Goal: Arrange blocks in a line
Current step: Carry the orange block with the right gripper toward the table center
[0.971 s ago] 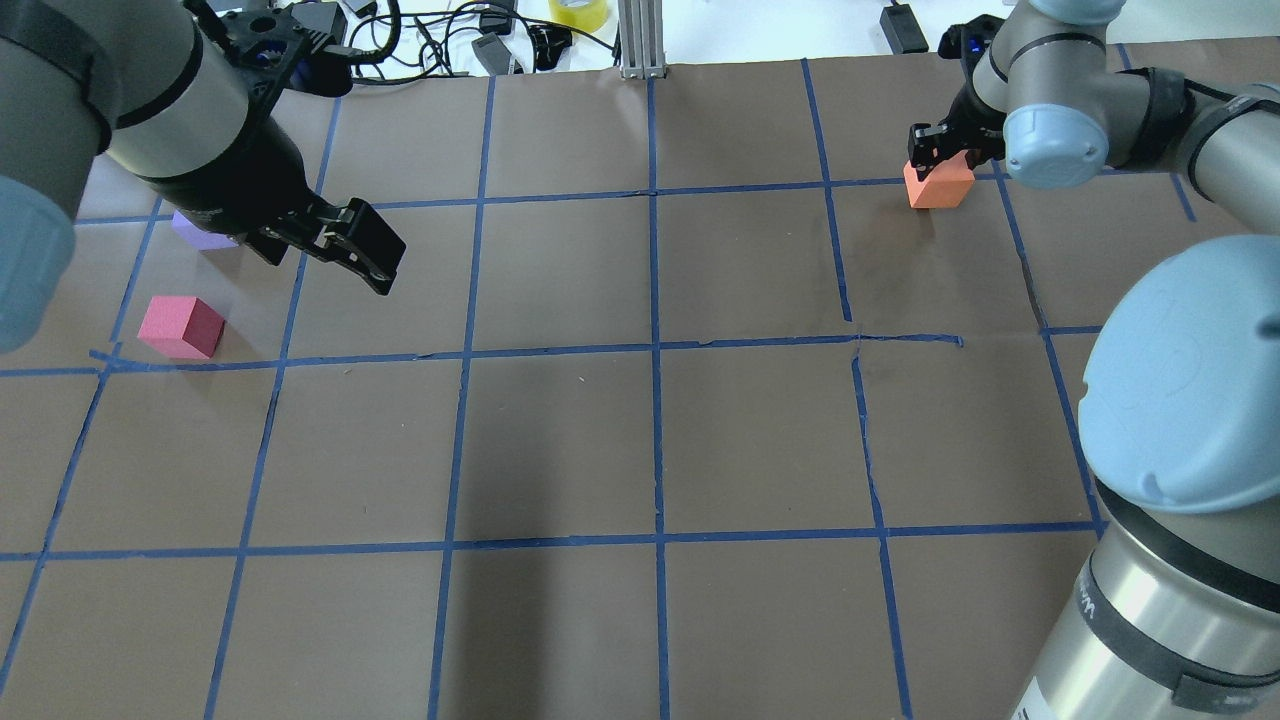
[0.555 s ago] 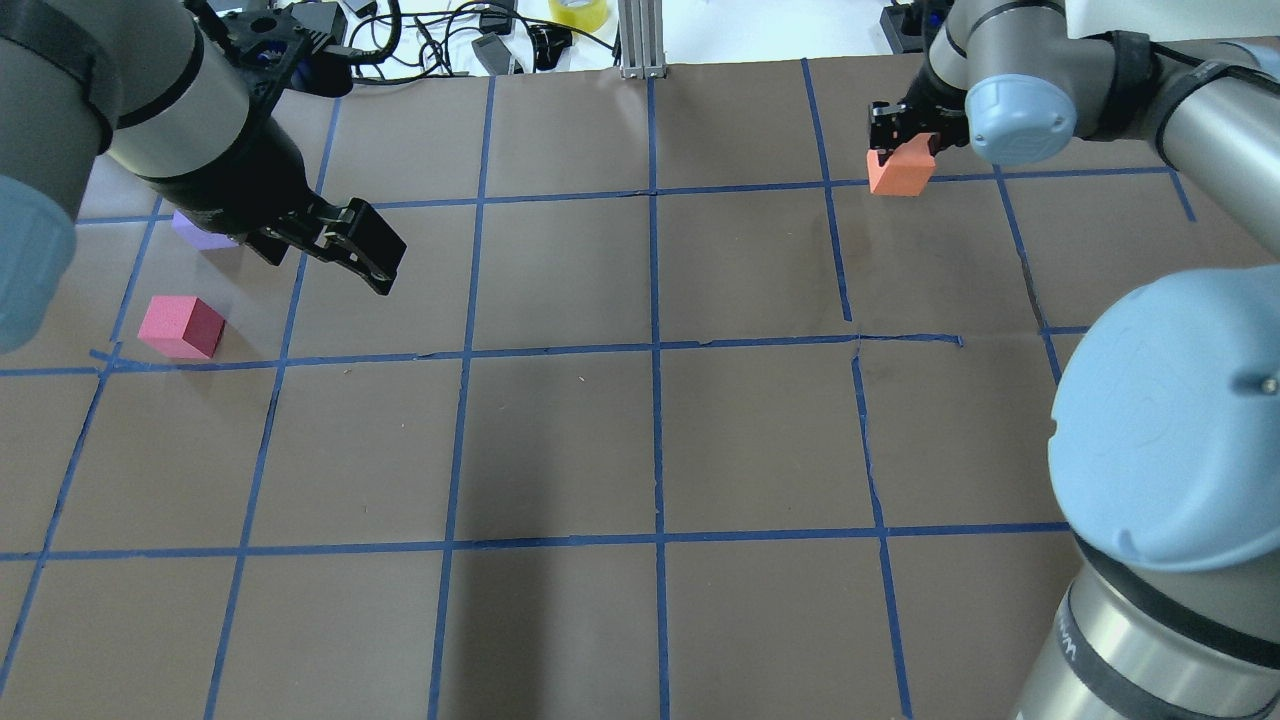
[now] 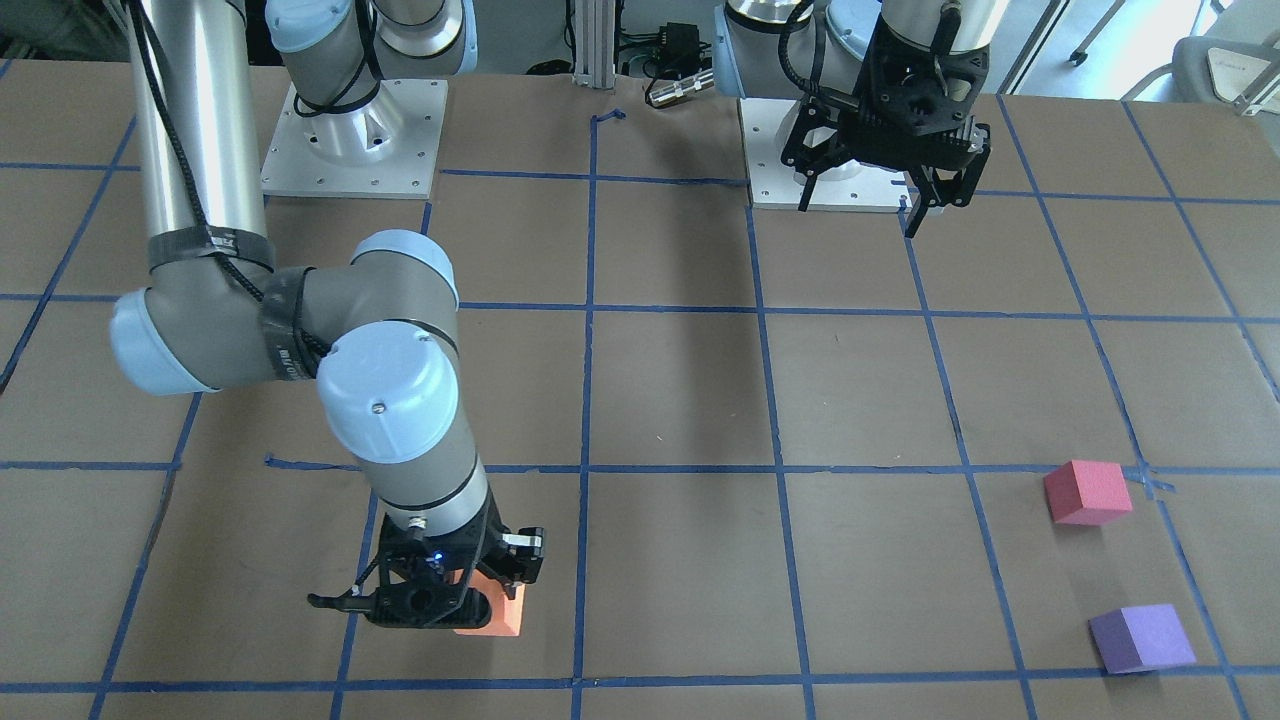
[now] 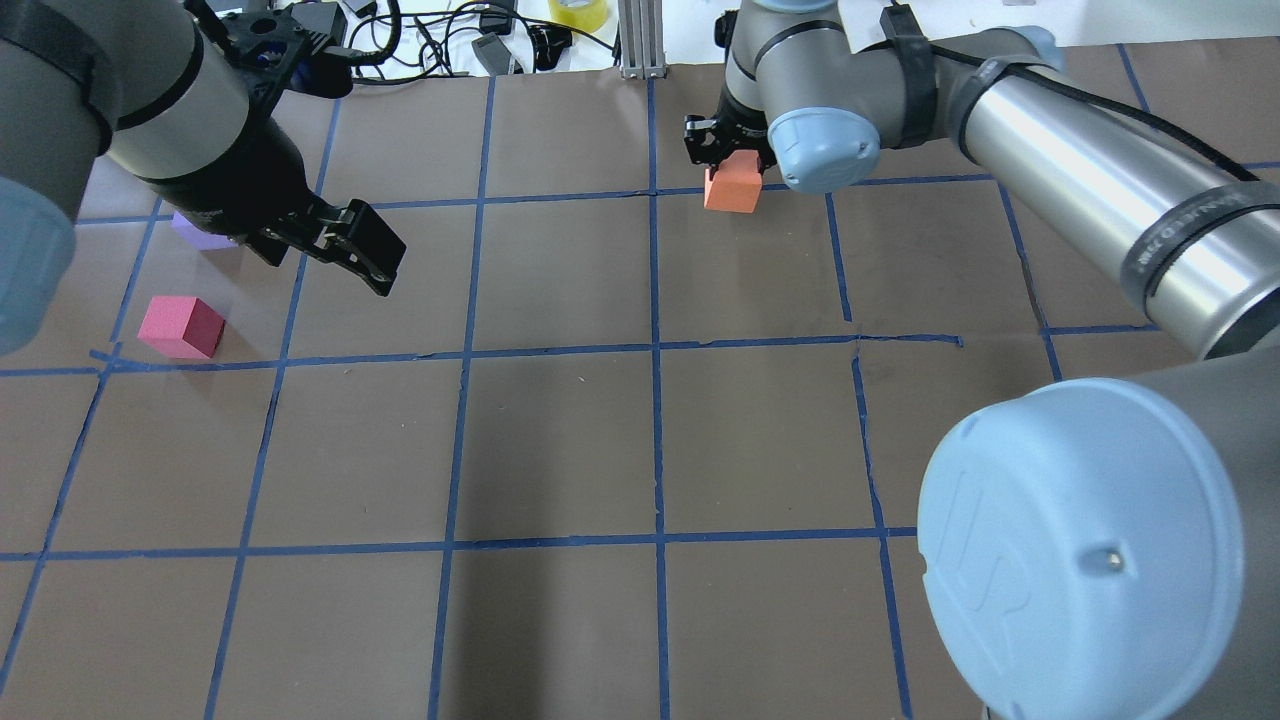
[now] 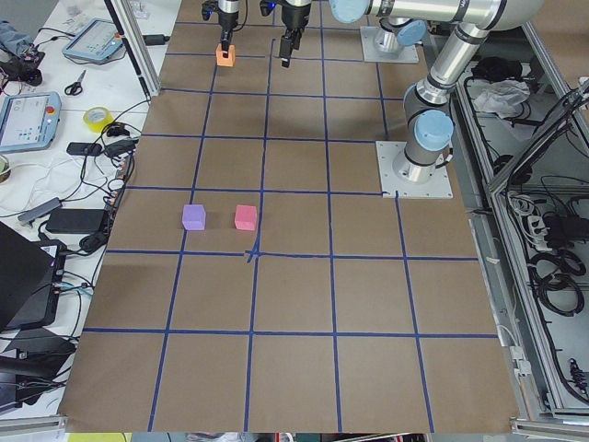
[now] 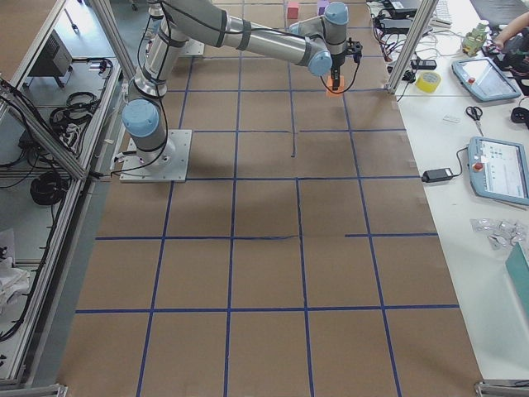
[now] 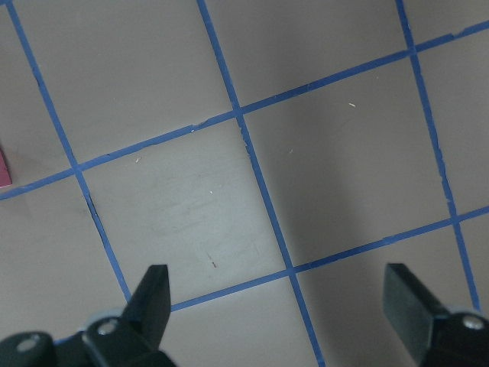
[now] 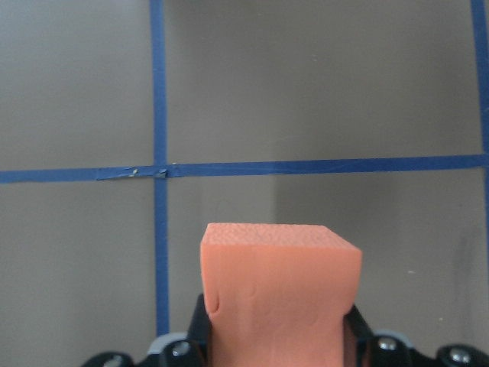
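My right gripper (image 4: 728, 162) is shut on the orange block (image 4: 733, 190) and holds it low over the far middle of the table; the block also shows in the right wrist view (image 8: 279, 298) and the front view (image 3: 497, 614). The pinkish red block (image 4: 182, 327) lies at the far left. The purple block (image 4: 198, 232) lies just beyond it, partly hidden by my left arm. My left gripper (image 4: 322, 250) is open and empty, raised to the right of those two blocks. Its fingers (image 7: 153, 298) frame bare paper.
The table is brown paper with a blue tape grid (image 4: 655, 345). An aluminium post (image 4: 640, 40), cables and a yellow tape roll (image 4: 580, 12) sit beyond the far edge. The arm base plates (image 3: 350, 140) are at the robot's side.
My right gripper has carried the orange block leftward along the far side, from the far right square to near the centre line. The left arm has not moved.
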Tool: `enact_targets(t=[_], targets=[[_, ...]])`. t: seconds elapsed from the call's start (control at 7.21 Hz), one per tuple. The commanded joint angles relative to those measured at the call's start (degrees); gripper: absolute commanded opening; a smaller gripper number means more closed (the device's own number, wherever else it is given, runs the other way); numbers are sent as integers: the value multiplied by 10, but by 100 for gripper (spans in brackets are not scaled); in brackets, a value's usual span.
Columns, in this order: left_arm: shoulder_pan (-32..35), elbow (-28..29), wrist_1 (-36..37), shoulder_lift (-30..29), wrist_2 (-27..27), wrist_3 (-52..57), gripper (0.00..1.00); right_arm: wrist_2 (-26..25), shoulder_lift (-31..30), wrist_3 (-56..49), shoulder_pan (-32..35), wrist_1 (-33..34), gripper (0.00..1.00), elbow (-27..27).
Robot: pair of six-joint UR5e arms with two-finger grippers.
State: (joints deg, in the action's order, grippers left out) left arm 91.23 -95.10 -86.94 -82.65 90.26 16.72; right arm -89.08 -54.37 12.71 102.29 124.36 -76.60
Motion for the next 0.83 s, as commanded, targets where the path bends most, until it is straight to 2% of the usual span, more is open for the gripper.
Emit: enact_targets(t=[0.0, 0.28, 0.69], targets=[[0, 0, -1, 0, 0, 0, 100, -33, 47, 1, 55, 2, 0, 42], [0, 0, -1, 0, 0, 1, 100, -32, 75, -9, 72, 2, 0, 71], [0, 0, -1, 0, 1, 2, 100, -31, 90, -8, 85, 3, 0, 74]])
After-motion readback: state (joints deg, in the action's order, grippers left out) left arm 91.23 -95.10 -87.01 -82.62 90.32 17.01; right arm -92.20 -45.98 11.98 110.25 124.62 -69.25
